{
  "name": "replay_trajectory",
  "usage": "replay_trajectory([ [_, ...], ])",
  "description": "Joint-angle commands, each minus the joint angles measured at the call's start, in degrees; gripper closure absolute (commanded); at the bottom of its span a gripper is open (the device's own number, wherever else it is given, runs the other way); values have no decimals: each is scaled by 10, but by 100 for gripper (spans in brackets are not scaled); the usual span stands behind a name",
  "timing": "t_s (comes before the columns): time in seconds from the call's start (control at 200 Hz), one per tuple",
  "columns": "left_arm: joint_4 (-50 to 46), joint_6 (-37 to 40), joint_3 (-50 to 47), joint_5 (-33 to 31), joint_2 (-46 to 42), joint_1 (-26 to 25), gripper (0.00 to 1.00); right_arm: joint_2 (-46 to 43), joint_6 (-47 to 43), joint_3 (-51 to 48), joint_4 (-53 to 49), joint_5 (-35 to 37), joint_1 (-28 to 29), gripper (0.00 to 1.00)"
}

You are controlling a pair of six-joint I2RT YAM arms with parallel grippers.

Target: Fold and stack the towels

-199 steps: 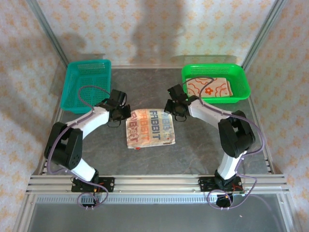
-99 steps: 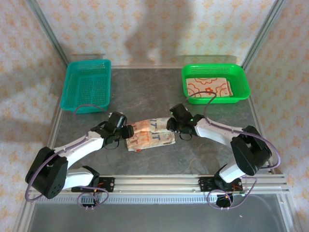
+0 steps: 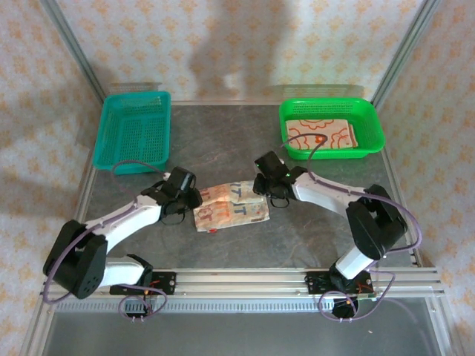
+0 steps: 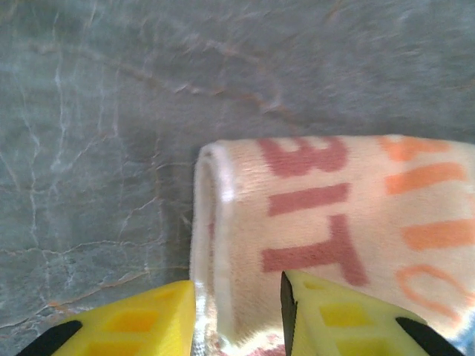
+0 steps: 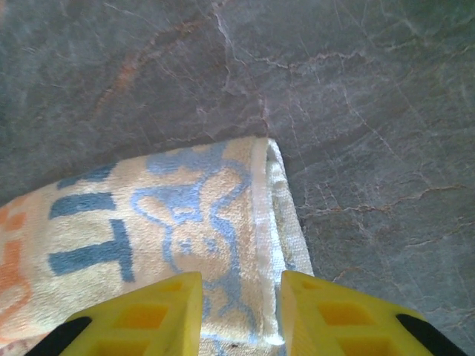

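Note:
A cream towel with orange, red and blue letters lies folded into a narrow strip at mid-table. My left gripper is at its left end. In the left wrist view the yellow fingers stand apart astride the towel's folded edge, not pinching it. My right gripper is at the right end. It is open as well, with the blue-printed edge of the towel between its fingers. A second towel, cream with orange swirls, lies in the green basket.
A teal mesh basket stands at the back left, with nothing visible in it. The green basket is at the back right. Dark stone tabletop lies bare between them. Metal frame posts and patterned walls close in the sides.
The towel's far edge was brought toward me, folding the square into a narrow strip. Both grippers went from shut to open and have drawn back a little since.

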Motion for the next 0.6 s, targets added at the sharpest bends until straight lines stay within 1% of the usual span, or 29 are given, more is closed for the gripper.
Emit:
replay_trajectory([
  [0.0,9,-71,-9,34,17,5,67,14,22,13,-28,-2,2,68],
  [0.175,-9,-102,-16,24,9,5,67,17,35,2,-26,-13,2,69],
  [0.4,0,-123,-34,37,-3,4,68,13,42,-10,-29,-19,2,69],
  [0.495,12,-130,-41,47,-4,4,71,14,47,-17,-26,-24,2,69],
  [0.596,15,-138,-46,51,-15,4,71,12,52,-22,-24,-29,3,68],
])
